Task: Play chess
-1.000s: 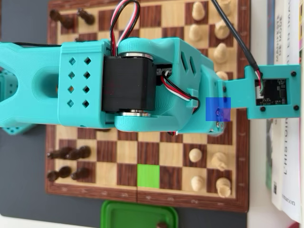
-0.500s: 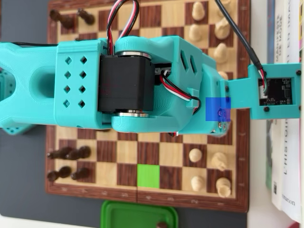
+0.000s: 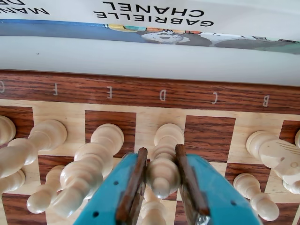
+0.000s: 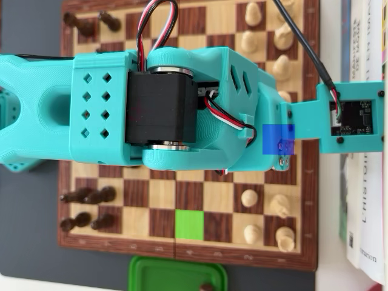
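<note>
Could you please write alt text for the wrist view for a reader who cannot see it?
The teal gripper brackets a pale chess piece on the D file of a wooden chessboard, with other pale pieces on either side. A book lies beyond the board's edge.

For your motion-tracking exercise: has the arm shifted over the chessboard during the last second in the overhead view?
Hardly: the arm slid slightly left, then back partway, judged against the chessboard squares. It holds nearly steady.
</note>
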